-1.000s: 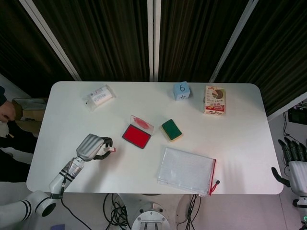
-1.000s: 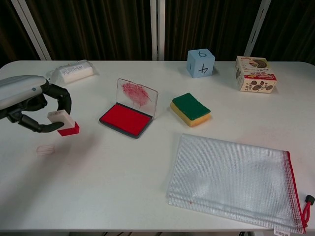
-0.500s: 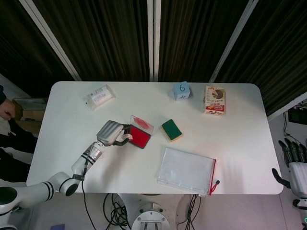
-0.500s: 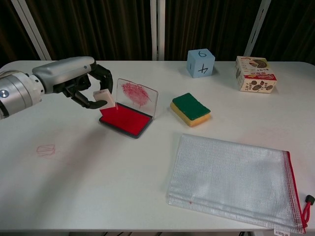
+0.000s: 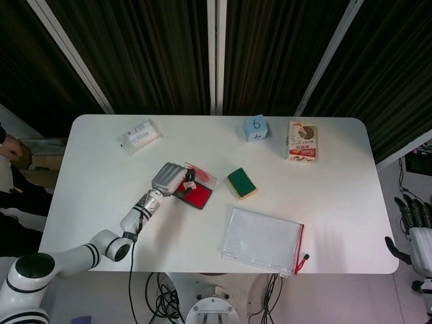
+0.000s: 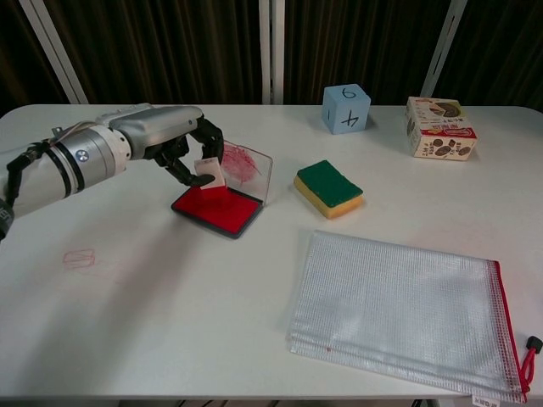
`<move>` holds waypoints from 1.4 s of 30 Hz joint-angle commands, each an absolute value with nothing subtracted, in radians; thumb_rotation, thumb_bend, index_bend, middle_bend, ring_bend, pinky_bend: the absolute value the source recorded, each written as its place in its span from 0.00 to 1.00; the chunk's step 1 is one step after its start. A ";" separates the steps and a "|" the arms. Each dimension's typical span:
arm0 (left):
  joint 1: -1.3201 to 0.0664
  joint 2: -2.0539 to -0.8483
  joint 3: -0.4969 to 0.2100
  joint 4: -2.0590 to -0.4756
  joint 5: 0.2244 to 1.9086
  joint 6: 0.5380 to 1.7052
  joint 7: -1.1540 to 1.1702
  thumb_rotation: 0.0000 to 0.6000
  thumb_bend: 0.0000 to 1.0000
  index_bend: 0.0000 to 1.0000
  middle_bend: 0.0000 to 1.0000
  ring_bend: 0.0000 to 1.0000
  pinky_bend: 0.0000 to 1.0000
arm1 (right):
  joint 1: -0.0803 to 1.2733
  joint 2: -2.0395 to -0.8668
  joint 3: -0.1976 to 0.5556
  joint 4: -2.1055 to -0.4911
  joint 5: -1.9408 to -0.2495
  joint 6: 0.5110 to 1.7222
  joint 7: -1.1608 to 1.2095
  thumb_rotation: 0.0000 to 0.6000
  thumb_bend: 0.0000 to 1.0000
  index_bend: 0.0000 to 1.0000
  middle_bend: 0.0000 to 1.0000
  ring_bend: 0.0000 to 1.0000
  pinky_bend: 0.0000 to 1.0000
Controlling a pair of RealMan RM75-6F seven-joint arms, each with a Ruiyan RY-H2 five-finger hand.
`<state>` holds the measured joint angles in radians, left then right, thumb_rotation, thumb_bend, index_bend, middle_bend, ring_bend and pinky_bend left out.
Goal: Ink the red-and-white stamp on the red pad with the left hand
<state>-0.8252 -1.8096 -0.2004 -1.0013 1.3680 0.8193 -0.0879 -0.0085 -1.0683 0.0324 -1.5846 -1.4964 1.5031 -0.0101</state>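
1. The red-and-white stamp [image 6: 208, 174] is gripped by the left hand [image 6: 174, 142], whose dark fingers [image 6: 197, 180] are curled closely around the block's white upper part.
2. The stamp is held over the rear left corner of the red pad [image 6: 219, 209]; its red base appears to meet the ink surface, though contact cannot be confirmed.
3. The pad is seen as a flat rectangle of matte red in a dark tray, with a clear hinged lid [image 6: 246, 168] standing upright at its far edge and smeared with red ink.
4. The left hand's shell is smooth silver-grey, and a banded metallic forearm is seen running leftward away from the pad.
5. The right hand [image 5: 413, 223] is seen far to the right of the pad, beyond the table edge [image 5: 378, 270], empty with dark fingers extended upward.
6. Right of the pad, a green-topped yellow sponge [image 6: 328, 188] is found.
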 commanded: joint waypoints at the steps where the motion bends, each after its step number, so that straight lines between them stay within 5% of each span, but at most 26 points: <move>1: -0.838 -1.829 -0.195 -0.975 1.363 0.808 -0.086 1.00 0.41 0.64 0.67 0.99 1.00 | -0.006 -1.066 0.033 -1.593 -1.496 1.499 -0.019 1.00 0.22 0.00 0.00 0.00 0.00; 24: -0.845 -1.859 -0.174 -0.918 1.344 0.803 -0.112 1.00 0.42 0.64 0.67 1.00 1.00 | -0.007 -1.064 0.033 -1.588 -1.485 1.494 -0.013 1.00 0.22 0.00 0.00 0.00 0.00; 32: -0.776 -1.591 -0.197 -1.225 1.342 0.905 -0.080 1.00 0.42 0.64 0.68 1.00 1.00 | 0.000 -1.063 0.038 -1.596 -1.492 1.494 -0.009 1.00 0.22 0.00 0.00 0.00 0.00; 37: -0.653 -1.405 -0.091 -1.409 1.402 1.004 -0.045 1.00 0.42 0.64 0.68 1.00 1.00 | 0.008 -1.072 0.035 -1.584 -1.495 1.480 -0.003 1.00 0.22 0.00 0.00 0.00 0.00; 42: -0.520 -1.371 0.012 -1.374 1.461 1.130 -0.128 1.00 0.41 0.64 0.67 1.00 1.00 | 0.011 -1.079 0.033 -1.578 -1.499 1.477 -0.008 1.00 0.22 0.00 0.00 0.00 0.00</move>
